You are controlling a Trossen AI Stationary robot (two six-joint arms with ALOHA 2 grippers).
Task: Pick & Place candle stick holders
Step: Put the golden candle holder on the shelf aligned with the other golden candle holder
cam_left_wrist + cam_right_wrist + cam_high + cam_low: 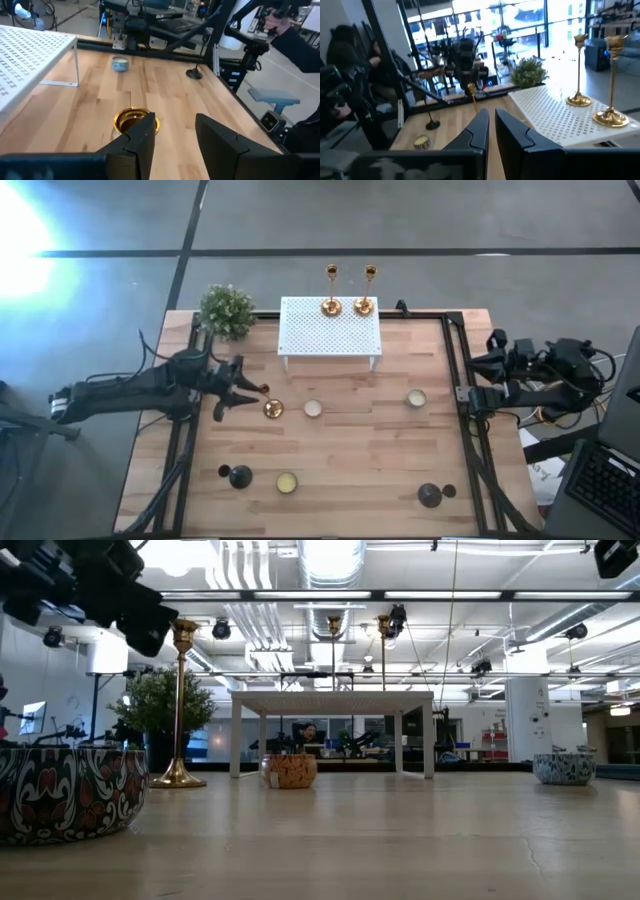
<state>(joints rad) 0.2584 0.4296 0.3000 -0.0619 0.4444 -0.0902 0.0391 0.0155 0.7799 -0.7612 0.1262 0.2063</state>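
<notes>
Your left end effector (pixel 243 392) hangs over the left middle of the counter (pixel 350 470), with a gold candle stick holder (pixel 271 408) standing upright just beside its tips, near the white perforated rack (pixel 330 328). In the left wrist view the fingers (pixel 142 135) stand partly apart with bare wood between them, and the holder's gold cup (pixel 131 120) sits just beyond one finger, so you have nothing in hand. In the low view the same holder (pixel 181 710) rises tall at the left with the dark arm above its top.

Two more gold candle stick holders (pixel 331 290) (pixel 367 288) stand upright side by side on the far edge of the rack; the right wrist view shows them there too (pixel 578 70) (pixel 611 80). The two black holders sit near the front edge, one at the left (pixel 239 476) and one at the right (pixel 430 496).

Your right end effector (pixel 491 131) moves over the counter's right edge, its fingers (pixel 479 131) pressed almost together and empty
</notes>
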